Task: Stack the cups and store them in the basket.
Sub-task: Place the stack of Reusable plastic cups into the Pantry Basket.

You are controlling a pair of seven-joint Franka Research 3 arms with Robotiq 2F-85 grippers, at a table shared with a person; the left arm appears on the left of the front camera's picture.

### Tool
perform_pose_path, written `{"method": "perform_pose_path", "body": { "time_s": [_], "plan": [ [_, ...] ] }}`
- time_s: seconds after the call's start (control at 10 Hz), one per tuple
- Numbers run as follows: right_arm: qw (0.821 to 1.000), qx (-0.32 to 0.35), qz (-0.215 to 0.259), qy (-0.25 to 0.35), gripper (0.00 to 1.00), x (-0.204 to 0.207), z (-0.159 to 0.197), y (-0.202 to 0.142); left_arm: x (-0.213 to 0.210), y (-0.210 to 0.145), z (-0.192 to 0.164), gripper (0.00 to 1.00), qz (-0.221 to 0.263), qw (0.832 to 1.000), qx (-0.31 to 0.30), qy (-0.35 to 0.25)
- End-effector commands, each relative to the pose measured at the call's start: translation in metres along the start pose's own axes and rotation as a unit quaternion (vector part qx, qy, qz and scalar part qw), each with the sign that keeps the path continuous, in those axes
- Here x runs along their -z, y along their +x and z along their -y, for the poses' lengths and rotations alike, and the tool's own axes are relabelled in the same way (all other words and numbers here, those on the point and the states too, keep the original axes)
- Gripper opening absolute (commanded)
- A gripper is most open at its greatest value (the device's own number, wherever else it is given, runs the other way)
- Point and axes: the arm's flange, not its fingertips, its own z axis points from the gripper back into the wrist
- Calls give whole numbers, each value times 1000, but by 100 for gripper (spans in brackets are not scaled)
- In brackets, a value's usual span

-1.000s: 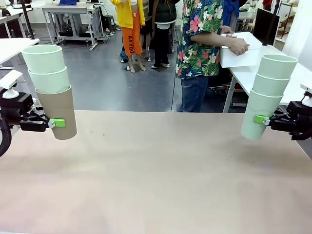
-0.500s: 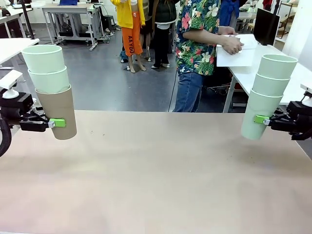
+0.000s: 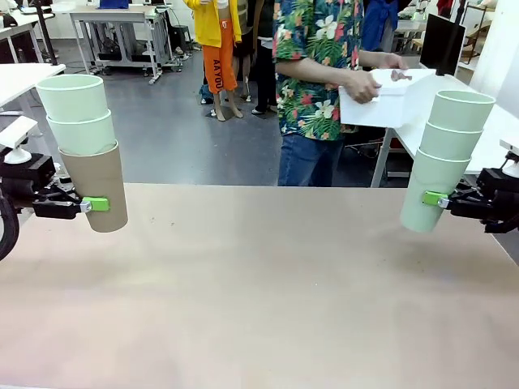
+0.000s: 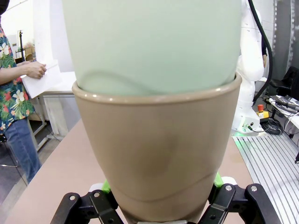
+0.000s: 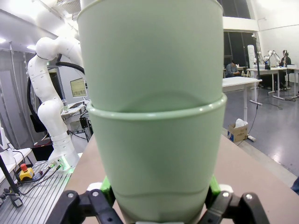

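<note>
Cups [image 3: 81,121] ride in two nested stacks of three above the worktop [image 3: 259,292]. At 9 o'clock the left claw [image 3: 104,203] is clenched on the tan-brown cup [image 3: 99,182], which carries two mint ones. At 3 o'clock the right claw [image 3: 423,198] grips the bottom cup of an all-mint stack [image 3: 444,154]. Matte, tapered, handleless plastic, the tumblers look light and fairly stiff but smooth-walled. A squeeze low on the outermost cup, green pads [image 3: 96,203] on opposite sides, seems the safest hold. The upper cups merely sit nested and could slide out if tipped. Beyond the far edge, near 1 o'clock, a person's hand [image 3: 366,87] carries what appears to be the white basket [image 3: 397,105], not yet on the worktop.
</note>
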Motion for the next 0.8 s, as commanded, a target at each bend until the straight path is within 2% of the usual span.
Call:
{"method": "perform_pose_path", "body": {
  "time_s": [0.0,0.7],
  "plan": [
    [1000,-5,1,1,86,1,-1,5,1,2,2,83,3,1000,5,0],
    [1000,-5,1,1,86,1,-1,5,1,2,2,83,3,1000,5,0]
  ]
}}
